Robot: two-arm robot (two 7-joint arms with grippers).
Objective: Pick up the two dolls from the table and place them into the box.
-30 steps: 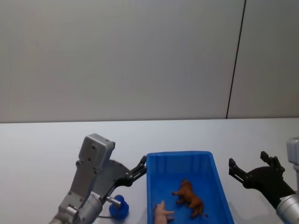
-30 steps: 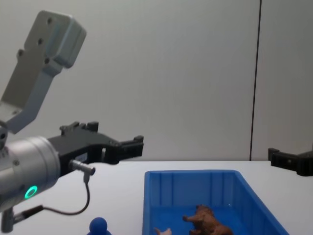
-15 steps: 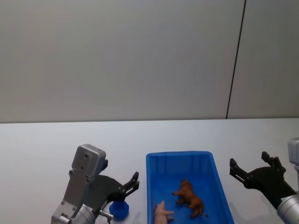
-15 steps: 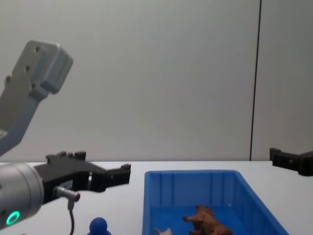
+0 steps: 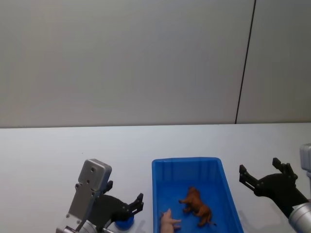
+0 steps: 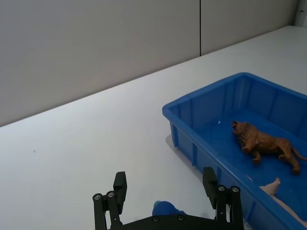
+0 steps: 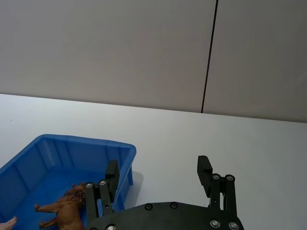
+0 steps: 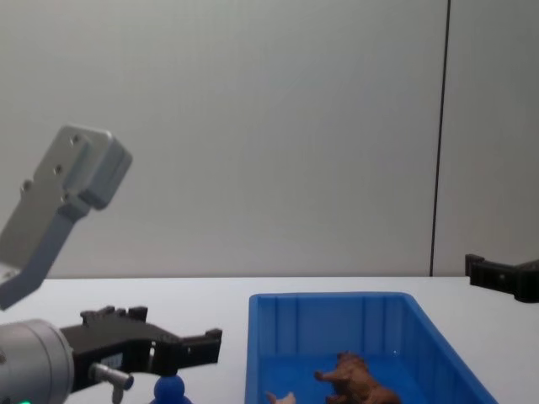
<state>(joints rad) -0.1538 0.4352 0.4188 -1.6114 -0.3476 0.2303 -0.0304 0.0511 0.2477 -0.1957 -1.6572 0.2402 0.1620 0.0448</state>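
the left gripper has dropped lower than half a second ago and now sits down at the small solid-blue doll with a round ball head; its black fingers are spread wide, both still above that doll, not touching it; the doll stands on the flat white table, just left of the large bright-blue ribbed plastic box, close to its left wall; there is only a narrow strip of table between doll and box, and broad bare table to the left and behind; the right gripper hangs unchanged to the right of the box, fingers parted and holding nothing; counted: one blue doll on the table, one small brown rough-textured lion-like doll lying inside the box, one pale pink figure beside it in the box, one box
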